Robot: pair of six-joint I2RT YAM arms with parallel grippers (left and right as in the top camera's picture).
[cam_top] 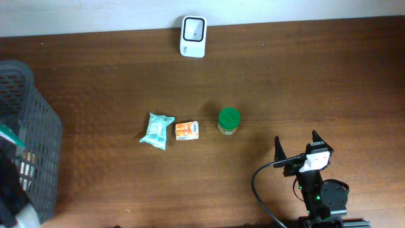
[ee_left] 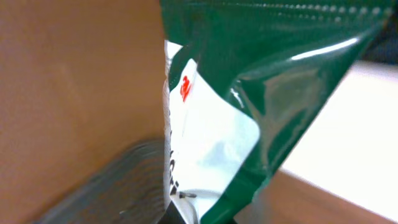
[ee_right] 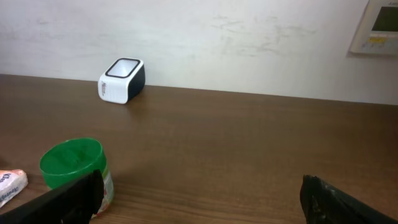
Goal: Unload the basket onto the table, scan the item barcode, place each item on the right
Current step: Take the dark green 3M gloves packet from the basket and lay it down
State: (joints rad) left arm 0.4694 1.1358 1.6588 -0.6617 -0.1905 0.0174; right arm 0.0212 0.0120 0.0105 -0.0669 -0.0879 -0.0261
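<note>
Since the left gripper (ee_left: 181, 214) is pressed together and a green packet (ee_left: 249, 81) fills its wrist view from the bottom edge upward, I read that as a pinch on the packet's lower end: pickup done, scan not done. The packet sits over the left end of the table (cam_top: 304, 76), above or just beside the basket (cam_top: 38, 126). The scanner (cam_top: 193, 28) is at the far edge by the wall, well apart from it. Left to do: carry the packet across, turn the barcode to the scanner window, hold it there.

The right gripper (cam_top: 296, 139) is spread wide, holds nothing, and sits near the front right of the table. It looks parked, not involved.

Other items on the table, all untouched by either arm: a teal packet (cam_top: 157, 130), an orange packet (cam_top: 186, 130) just beside it, and a green-lidded jar (cam_top: 228, 121) near those two.

Hard to make out:
- No barcode is visible on the green packet. Only glossy green and a white panel with a red mark show, so I can't tell which face carries it.
- The left fingers are almost entirely hidden by the packet, so the exact grip point is unclear.
- In the overhead view the left arm is cut off at the corner; only a sliver of green shows by the basket rim.
- The basket contents are unreadable through the mesh.
</note>
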